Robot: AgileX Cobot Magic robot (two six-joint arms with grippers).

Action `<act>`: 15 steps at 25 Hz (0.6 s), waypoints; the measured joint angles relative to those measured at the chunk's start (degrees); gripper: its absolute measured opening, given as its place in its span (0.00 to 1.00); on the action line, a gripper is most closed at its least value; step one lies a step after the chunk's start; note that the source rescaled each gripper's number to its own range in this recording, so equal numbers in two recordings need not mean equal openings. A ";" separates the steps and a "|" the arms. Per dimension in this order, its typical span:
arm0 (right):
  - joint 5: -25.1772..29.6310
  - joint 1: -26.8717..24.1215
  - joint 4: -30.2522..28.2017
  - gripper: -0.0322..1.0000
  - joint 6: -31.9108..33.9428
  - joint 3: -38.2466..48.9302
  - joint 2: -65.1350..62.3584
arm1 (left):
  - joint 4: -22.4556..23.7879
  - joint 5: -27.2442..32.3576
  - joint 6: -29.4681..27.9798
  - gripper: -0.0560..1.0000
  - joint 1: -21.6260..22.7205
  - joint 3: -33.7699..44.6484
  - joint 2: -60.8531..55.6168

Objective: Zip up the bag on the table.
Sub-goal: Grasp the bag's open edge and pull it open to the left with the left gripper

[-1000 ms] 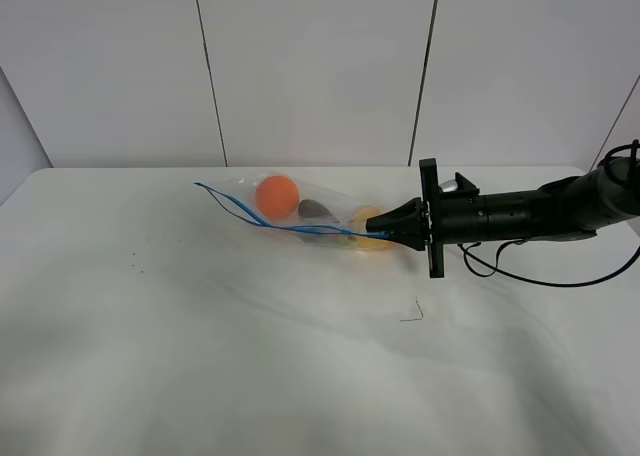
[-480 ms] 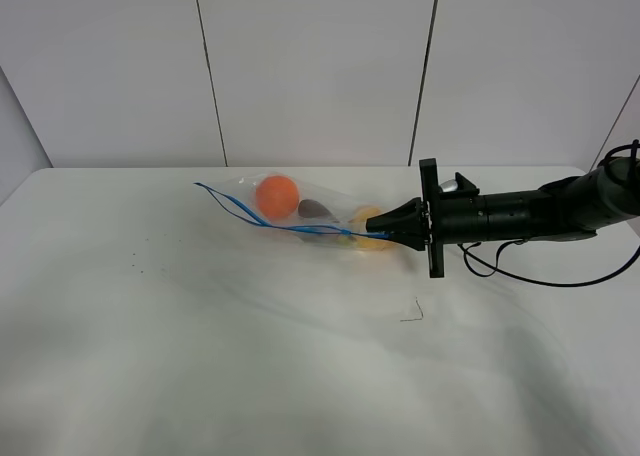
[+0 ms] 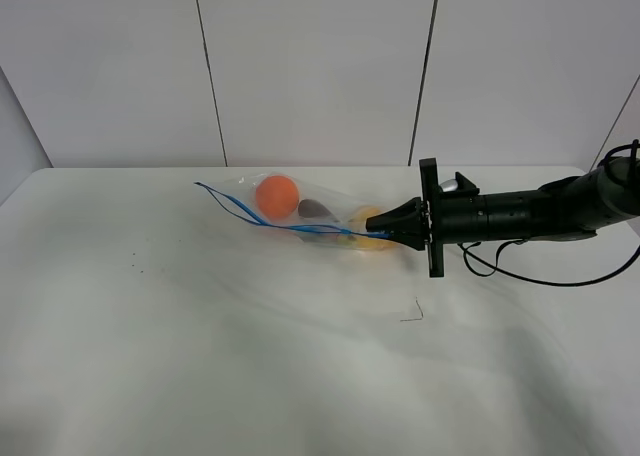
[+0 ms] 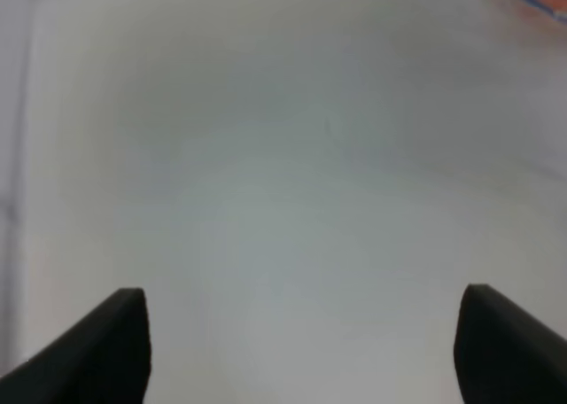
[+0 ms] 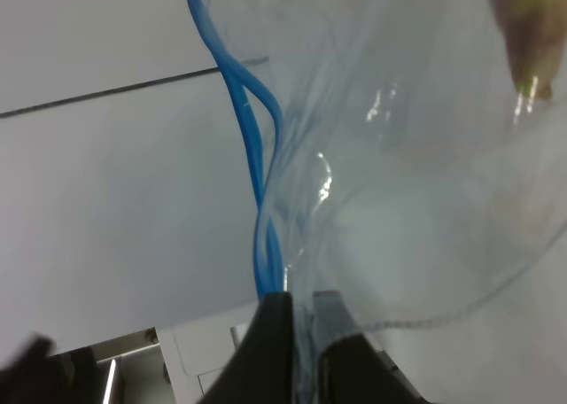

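Note:
The clear bag [image 3: 300, 211] lies on the white table [image 3: 200, 336] at the back middle, with an orange ball, a dark purple piece and a yellow piece inside. Its blue seal strip [image 3: 250, 216] runs from the far left corner toward my right gripper [image 3: 375, 230], which is shut on the strip's right end. In the right wrist view the fingers [image 5: 301, 333] pinch the blue strip [image 5: 257, 182], whose two halves gape apart farther along. My left gripper [image 4: 301, 333] is open over bare table; it does not show in the exterior high view.
A small dark mark [image 3: 412, 314] lies on the table in front of the right arm. White wall panels stand behind the table's back edge. A cable [image 3: 540, 276] loops under the right arm.

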 joint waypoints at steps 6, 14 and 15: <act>0.05 0.00 0.00 0.03 -0.30 0.00 0.00 | 0.07 -30.09 36.37 1.00 0.00 -0.80 11.86; 0.05 0.00 0.00 0.03 -0.34 0.00 0.00 | 2.44 -75.52 55.52 0.98 -0.20 -0.80 27.62; 0.05 0.00 0.00 0.03 -0.34 0.00 0.00 | 3.66 -77.70 55.44 0.98 -0.70 -0.80 28.90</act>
